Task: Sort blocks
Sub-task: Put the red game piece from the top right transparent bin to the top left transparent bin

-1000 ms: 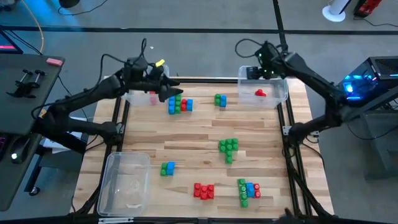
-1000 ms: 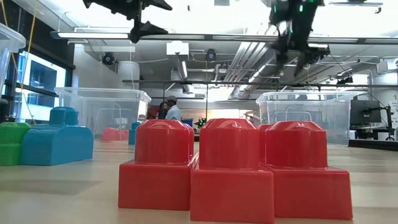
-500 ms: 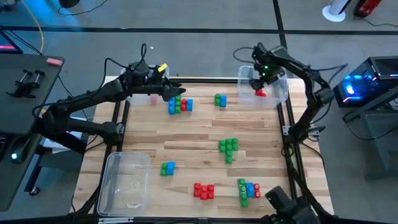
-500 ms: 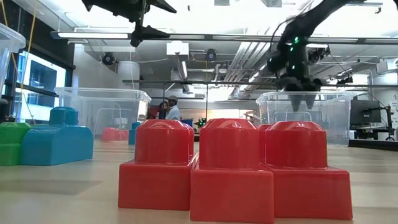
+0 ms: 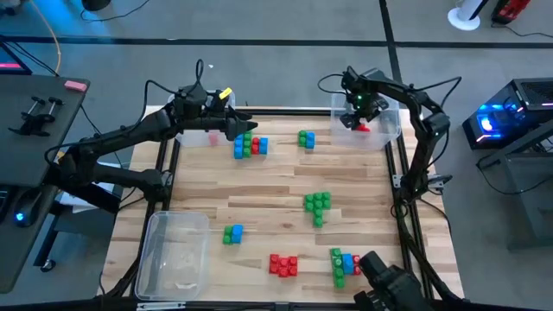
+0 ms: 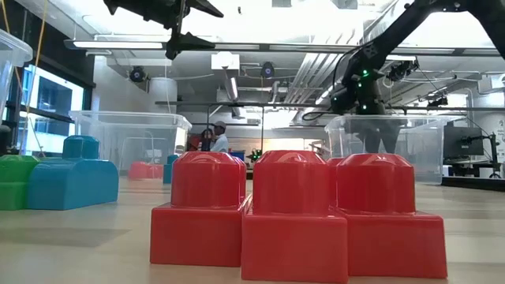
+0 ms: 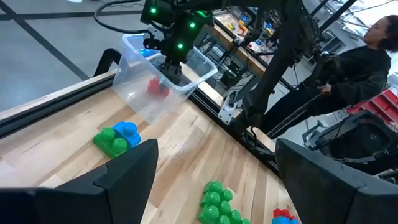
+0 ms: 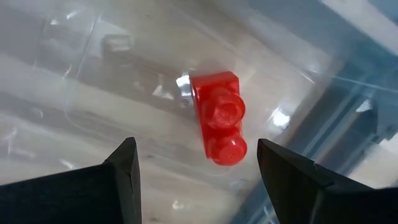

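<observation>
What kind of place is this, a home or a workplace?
Probably a workplace, likely a robotics lab. Exposed ceiling pipes run overhead, a computer monitor stands at the side, and the wooden table sits in a metal frame between two robot arms.

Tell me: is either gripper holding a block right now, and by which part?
Neither. The right gripper is open above the red block lying loose in the bin; the left gripper is open and empty.

Wood desk [image 5: 259,186] w/ red, green & blue blocks [image 5: 318,206] spread on it, plus 3 clear bins [image 5: 175,256] at corners.
</observation>
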Tool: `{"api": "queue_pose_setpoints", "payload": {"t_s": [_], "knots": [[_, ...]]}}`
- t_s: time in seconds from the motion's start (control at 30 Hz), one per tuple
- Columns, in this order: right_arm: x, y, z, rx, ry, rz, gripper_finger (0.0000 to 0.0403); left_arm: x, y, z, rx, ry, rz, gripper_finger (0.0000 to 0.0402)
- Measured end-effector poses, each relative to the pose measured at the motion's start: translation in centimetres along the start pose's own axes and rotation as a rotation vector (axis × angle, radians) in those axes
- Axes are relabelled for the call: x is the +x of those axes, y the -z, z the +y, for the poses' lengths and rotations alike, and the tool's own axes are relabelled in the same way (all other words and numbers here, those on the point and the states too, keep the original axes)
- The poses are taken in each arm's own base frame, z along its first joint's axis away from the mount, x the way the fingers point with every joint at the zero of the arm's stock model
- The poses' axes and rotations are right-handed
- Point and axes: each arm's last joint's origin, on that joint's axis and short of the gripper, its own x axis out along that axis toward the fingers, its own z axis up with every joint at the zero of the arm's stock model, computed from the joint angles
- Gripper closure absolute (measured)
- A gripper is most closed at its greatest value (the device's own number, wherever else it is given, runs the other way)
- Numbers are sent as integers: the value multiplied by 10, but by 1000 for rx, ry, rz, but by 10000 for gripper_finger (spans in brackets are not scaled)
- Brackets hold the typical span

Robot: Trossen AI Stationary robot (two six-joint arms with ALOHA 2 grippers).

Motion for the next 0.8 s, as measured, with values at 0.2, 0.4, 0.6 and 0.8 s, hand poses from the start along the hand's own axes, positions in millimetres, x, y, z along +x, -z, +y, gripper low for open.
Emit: {"api": "queue_pose_setpoints", "payload": {"t_s": [0.2, 0.4, 0.6, 0.8], "knots": [[5, -2, 0, -34, 16, 14, 194, 0, 0, 0, 0, 0, 1, 92], [5, -1, 3, 19, -1, 24, 194, 0, 0, 0, 0, 1, 1, 92], [7, -2, 6, 5, 16, 6, 194, 0, 0, 0, 0, 1, 1, 92], [37, 6, 10, -33, 42, 17, 194, 0, 0, 0, 0, 0, 1, 92]]}}
